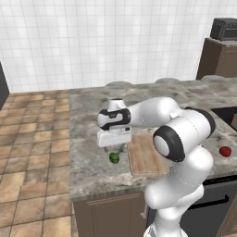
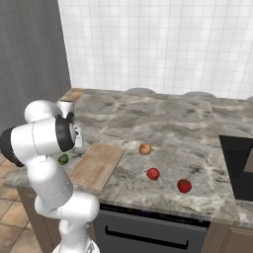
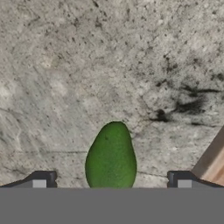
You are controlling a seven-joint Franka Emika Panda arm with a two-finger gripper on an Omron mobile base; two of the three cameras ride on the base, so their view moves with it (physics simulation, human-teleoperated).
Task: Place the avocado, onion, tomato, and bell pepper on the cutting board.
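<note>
The gripper (image 3: 112, 183) hangs directly above the avocado (image 3: 111, 158), which lies on the counter (image 1: 92, 115) just beside the left edge of the cutting board (image 1: 144, 155). In the hand view the avocado sits between the two finger tips, about midway, with clear stone showing on both sides of it. Its long axis runs away from the camera, roughly crosswise to the line between the tips, so the jaws would close across its narrower width. The jaws stand wide apart and hold nothing. They appear above the fruit and not yet around it; a straight descent looks sufficient.

The avocado is a smooth, dark green oval, tapering at its far end. The counter is mottled grey stone. The board is flat, rectangular, light-brown wood with visible grain, and nothing lies on it.

The onion (image 2: 145, 148), a tan-orange ball, sits on the counter to the right of the board. Two small red items, the tomato and the bell pepper, lie further right; I cannot tell which is which.
</note>
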